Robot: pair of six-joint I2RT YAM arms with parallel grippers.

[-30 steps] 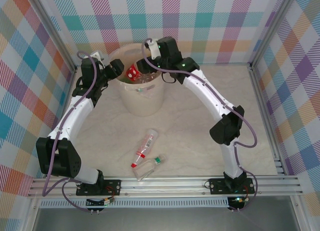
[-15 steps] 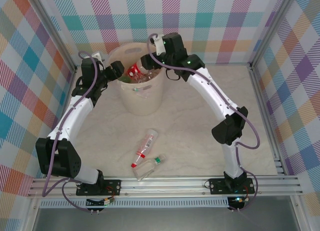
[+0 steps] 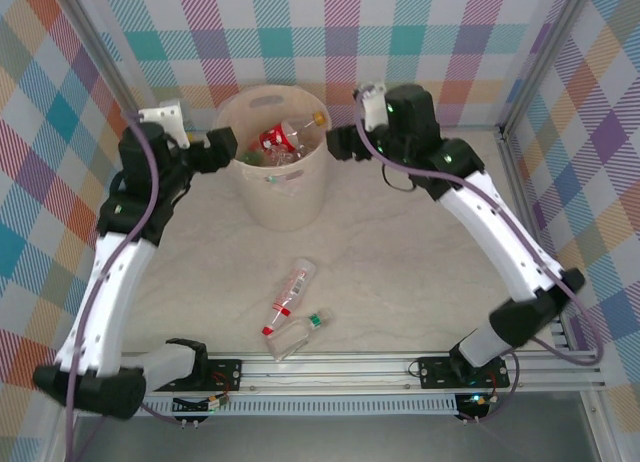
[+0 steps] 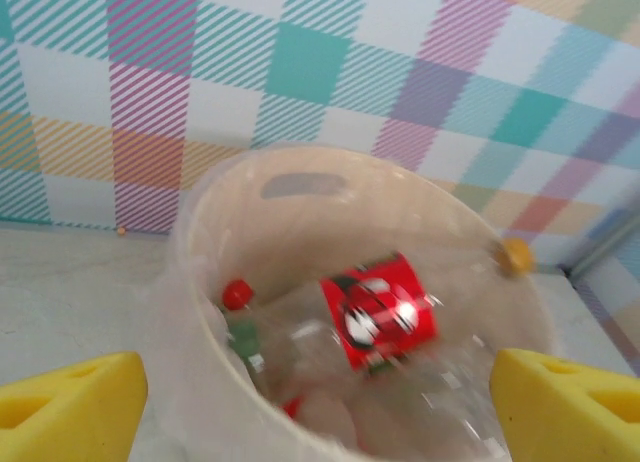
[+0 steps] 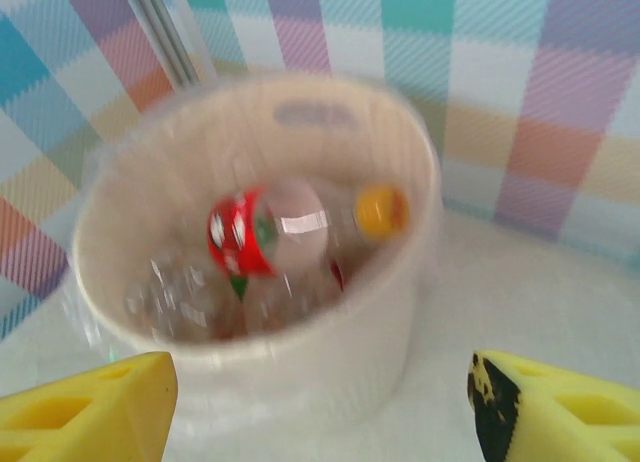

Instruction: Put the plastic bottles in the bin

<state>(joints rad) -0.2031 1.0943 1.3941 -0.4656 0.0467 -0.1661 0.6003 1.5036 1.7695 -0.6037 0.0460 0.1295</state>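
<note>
**Two bottles out; both grippers empty**

By the table's [image 3: 420,282] near edge, a green-capped bottle [image 3: 296,336] and a red-capped bottle [image 3: 291,297] lie just beside each other. Judged light, thin-walled, slick, prone to roll; take mid-body. Farther back, the bin [image 3: 275,207] holds other bottles [image 3: 283,137]. The left gripper [image 3: 222,146] and right gripper [image 3: 342,142] flank its rim, jaws apart.

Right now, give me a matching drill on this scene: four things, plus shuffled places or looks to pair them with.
Things:
1. bin
2. yellow-capped bottle
3. green-capped bottle
4. back wall

Matches:
A. lying on the table, near its front edge
B. multicoloured plaid
C. cream, upright at the far side of the table
D. lying inside the bin

Pairs: 1-C, 2-D, 3-A, 4-B
</note>
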